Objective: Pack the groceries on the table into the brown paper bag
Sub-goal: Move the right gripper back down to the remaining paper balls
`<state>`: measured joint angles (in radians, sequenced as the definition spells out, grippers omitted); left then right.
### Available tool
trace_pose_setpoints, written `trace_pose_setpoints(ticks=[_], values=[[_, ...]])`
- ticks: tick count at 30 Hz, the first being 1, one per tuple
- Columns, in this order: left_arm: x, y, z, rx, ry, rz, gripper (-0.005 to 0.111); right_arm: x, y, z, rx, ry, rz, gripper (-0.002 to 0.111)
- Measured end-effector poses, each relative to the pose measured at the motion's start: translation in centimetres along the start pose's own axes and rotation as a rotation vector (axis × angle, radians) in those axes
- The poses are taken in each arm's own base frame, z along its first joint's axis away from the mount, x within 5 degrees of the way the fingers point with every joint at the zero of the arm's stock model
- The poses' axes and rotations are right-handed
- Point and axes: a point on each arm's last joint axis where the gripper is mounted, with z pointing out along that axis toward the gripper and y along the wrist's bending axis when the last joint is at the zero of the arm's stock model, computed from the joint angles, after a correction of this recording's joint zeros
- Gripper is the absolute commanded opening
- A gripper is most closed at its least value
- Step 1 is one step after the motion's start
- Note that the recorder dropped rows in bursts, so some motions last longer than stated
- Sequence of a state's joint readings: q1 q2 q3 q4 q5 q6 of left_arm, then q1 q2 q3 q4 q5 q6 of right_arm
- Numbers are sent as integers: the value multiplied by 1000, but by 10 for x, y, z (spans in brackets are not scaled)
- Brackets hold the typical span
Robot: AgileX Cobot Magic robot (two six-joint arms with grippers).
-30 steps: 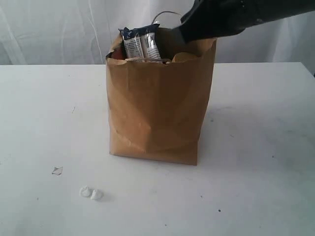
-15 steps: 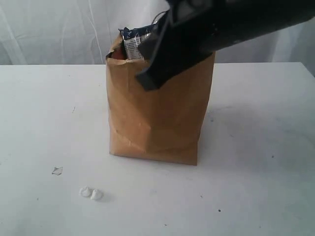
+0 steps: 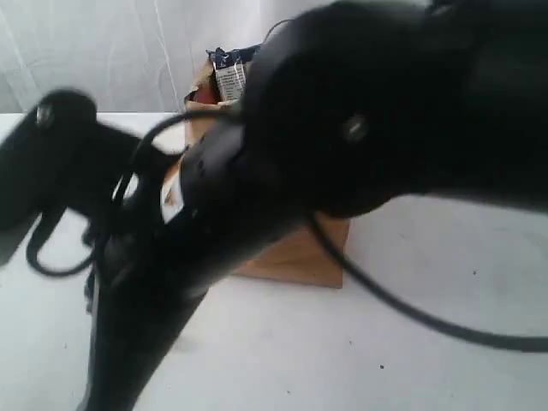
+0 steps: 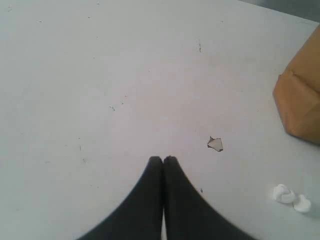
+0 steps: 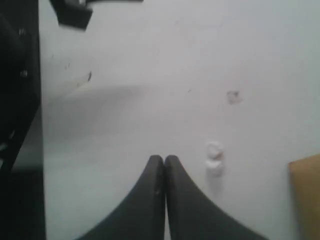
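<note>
Exterior view: one brown paper bag [image 3: 300, 261] stood on the white desk [image 3: 411, 342] at centre frame, largely masked by one arm. One black arm [image 3: 385, 111] filled the upper right and centre, and its gripper end reached the left edge. One long blue-white packet [image 3: 229, 75], with a bit of a red item beside it, projected from the bag's mouth at upper centre.

Left wrist view: the left jaws were pressed together tip to tip and held nothing, over the desk [image 4: 100, 75]. One grey chip [image 4: 215, 144] lay near the tips. Two white lumps [image 4: 291, 196] lay side by side farther off, near one corner of the bag [image 4: 300, 107].

Right wrist view: the right jaws were likewise fully closed and empty. The two white lumps [image 5: 215, 159] lay just beside the tips, with an edge of the bag [image 5: 306, 192] close by.

One second earlier only a dark arm end had crossed the upper right corner, and the bag's whole front was exposed. The arm had since come to cover much of the exterior frame, hiding the lumps and chip formerly seen at lower left. Bag and packet had kept their places.
</note>
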<state>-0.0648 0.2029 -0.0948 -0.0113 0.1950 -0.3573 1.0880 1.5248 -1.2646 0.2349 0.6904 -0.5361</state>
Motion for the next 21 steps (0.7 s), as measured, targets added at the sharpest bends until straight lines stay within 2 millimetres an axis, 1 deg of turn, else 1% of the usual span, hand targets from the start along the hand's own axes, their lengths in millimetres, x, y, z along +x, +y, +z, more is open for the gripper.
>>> trace_pose_setpoints(ticks=[2, 5, 8, 9, 13, 16, 18, 19, 20, 21], values=[[0, 0, 0, 0, 0, 0, 0, 10, 5, 25, -59, 111, 1, 10], [0, 0, 0, 0, 0, 0, 0, 29, 9, 61, -138, 275, 11, 30], [0, 0, 0, 0, 0, 0, 0, 43, 11, 87, -179, 371, 19, 46], [0, 0, 0, 0, 0, 0, 0, 47, 11, 94, -184, 392, 19, 49], [0, 0, 0, 0, 0, 0, 0, 53, 6, 110, -144, 401, -14, 51], [0, 0, 0, 0, 0, 0, 0, 47, -1, 114, -63, 332, -47, 51], [0, 0, 0, 0, 0, 0, 0, 43, -10, 116, 2, 264, -50, 51], [0, 0, 0, 0, 0, 0, 0, 42, -21, 121, 54, 213, -17, 51], [0, 0, 0, 0, 0, 0, 0, 44, -26, 123, 70, 205, -1, 51], [0, 0, 0, 0, 0, 0, 0, 50, -35, 131, 87, 215, 48, 51]])
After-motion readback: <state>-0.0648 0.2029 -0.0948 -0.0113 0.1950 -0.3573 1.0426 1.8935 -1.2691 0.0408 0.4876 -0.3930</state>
